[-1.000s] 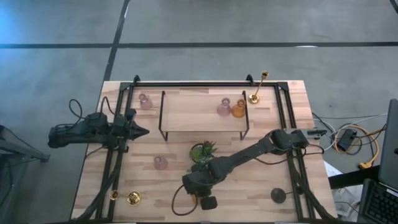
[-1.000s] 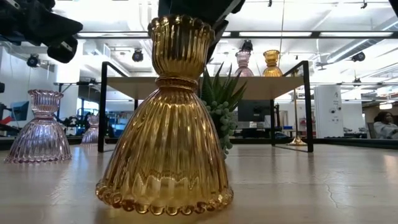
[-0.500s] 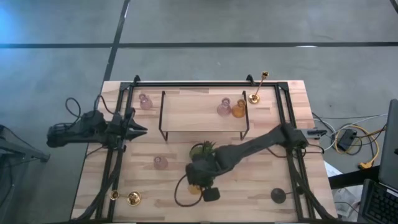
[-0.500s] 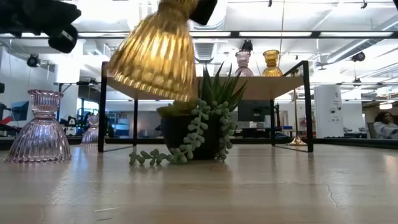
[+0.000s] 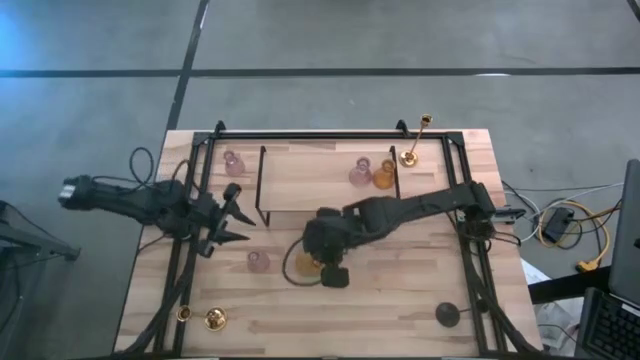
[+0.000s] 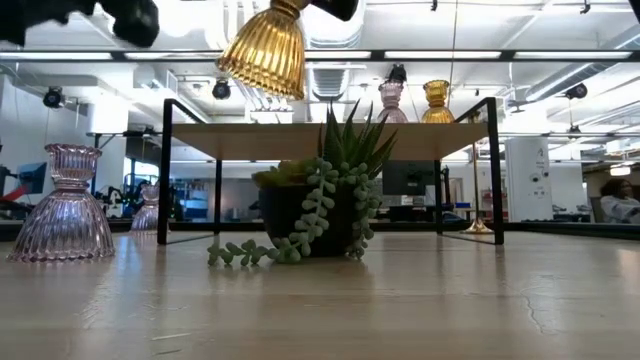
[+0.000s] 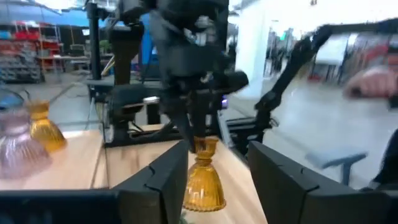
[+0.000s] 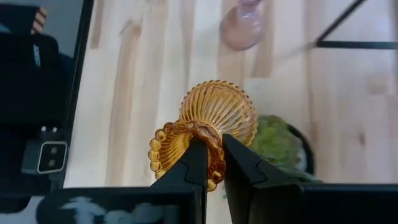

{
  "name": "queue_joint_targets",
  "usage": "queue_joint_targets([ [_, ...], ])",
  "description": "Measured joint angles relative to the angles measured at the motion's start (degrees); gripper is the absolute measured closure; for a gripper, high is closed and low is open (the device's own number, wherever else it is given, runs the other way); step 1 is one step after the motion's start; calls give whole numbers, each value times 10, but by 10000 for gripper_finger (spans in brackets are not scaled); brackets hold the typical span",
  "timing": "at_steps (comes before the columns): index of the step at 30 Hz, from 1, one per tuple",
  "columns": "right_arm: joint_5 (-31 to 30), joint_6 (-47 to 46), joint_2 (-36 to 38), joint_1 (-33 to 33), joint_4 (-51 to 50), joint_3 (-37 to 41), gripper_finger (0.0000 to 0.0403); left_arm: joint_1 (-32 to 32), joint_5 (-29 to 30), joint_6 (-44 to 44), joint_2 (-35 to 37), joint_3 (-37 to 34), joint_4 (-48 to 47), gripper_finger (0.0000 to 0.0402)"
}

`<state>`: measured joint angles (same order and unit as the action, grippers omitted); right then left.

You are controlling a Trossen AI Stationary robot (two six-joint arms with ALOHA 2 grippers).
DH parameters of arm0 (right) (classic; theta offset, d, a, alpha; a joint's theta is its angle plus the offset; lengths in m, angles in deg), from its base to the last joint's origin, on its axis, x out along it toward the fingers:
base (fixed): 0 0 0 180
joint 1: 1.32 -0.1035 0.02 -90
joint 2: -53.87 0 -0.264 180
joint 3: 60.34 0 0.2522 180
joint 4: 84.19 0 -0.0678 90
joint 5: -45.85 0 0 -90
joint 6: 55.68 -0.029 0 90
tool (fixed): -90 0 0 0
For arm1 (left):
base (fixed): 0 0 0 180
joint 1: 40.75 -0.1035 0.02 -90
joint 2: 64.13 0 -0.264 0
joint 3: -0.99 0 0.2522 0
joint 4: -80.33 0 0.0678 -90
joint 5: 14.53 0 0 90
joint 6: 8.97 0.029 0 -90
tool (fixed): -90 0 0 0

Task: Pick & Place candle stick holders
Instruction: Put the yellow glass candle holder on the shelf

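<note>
Two arms reach inward; right tool [image 8: 210,155] grips raised amber holder [image 8: 208,121], left tool [image 5: 236,212] gapes.

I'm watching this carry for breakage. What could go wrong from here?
The right gripper pinches only the rim of the amber glass holder, which hangs tilted in the air, so it might slip and shatter. It hangs close above the green plant and near the shelf, so a swing could clip either.
</note>
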<state>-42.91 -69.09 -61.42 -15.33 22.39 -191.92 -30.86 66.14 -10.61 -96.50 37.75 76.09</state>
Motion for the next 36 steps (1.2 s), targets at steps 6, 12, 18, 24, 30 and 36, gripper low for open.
queue_joint_targets([
  [6, 0, 1, 21, 12, -2, 0, 384, 100, 207, 94, -127, 102, -48, 239],
  [12, -22, 12, 43, 13, -1, 0, 384, 131, 363, 89, -240, 187, -74, 239],
  [18, -46, 23, 46, 17, -2, 0, 384, 131, 363, 97, -342, 242, -89, 239],
  [24, -75, 32, 47, 23, -5, 0, 384, 131, 364, 100, -395, 286, -87, 239],
  [30, -71, 38, 47, 24, -8, 0, 384, 128, 367, 105, -420, 313, -86, 238],
  [36, -71, 40, 47, 24, -13, 0, 384, 122, 367, 102, -435, 321, -86, 238],
])
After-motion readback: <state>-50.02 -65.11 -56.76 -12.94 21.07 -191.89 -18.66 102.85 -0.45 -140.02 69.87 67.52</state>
